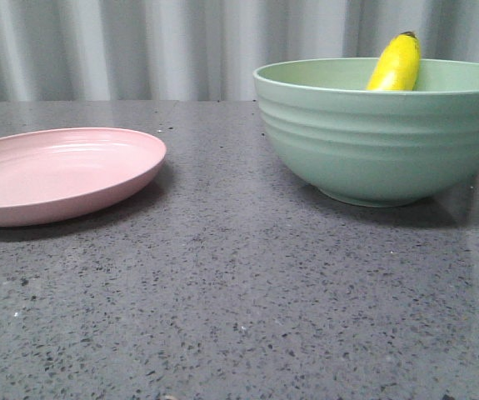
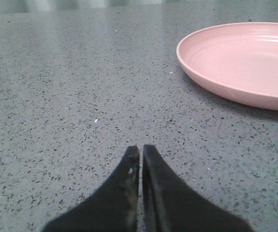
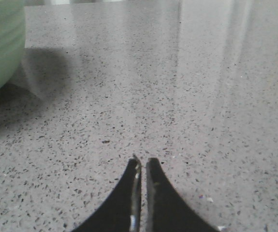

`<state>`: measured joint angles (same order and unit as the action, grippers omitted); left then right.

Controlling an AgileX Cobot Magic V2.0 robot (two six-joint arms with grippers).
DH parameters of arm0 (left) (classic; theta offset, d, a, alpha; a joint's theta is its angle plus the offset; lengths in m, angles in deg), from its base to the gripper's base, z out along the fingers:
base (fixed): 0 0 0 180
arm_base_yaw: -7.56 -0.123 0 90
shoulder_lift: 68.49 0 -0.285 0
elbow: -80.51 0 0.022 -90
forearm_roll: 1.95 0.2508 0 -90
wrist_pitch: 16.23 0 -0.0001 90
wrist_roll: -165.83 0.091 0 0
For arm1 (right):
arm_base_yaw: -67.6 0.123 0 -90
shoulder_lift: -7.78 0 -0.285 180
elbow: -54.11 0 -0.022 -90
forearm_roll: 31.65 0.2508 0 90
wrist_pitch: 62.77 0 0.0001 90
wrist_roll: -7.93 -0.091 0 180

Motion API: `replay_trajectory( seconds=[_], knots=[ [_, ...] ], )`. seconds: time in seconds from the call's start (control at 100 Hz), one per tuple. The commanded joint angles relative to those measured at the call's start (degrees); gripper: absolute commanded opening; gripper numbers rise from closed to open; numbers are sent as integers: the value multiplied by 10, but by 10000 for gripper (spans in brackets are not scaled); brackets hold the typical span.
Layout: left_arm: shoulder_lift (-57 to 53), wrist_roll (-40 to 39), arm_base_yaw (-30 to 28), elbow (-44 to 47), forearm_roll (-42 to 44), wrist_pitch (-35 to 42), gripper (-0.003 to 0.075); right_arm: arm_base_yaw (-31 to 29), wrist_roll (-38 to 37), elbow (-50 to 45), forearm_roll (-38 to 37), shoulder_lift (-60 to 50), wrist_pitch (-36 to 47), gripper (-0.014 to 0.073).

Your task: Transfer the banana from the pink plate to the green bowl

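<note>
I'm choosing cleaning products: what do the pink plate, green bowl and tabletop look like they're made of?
The shallow pale-pink plate: probably matte plastic, with soft sheen. The deep ridged mint-green bowl: likely the same, moulded ridges, dull finish. The grey speckled tabletop: polished stone or composite, judging by its flecks and reflections.
</note>
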<state>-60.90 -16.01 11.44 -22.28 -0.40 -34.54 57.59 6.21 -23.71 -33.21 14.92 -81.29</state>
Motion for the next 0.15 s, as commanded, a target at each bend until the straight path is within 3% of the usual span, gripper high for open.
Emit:
replay_trajectory(
  seconds=[0.0,0.14],
  knots=[
    [-17,-5,-2,6,0,36,-20,-4,2,-13,-8,-12,18,-64],
    [-17,-5,-2,6,0,36,-20,-4,2,-13,-8,-12,18,-64]
  ],
)
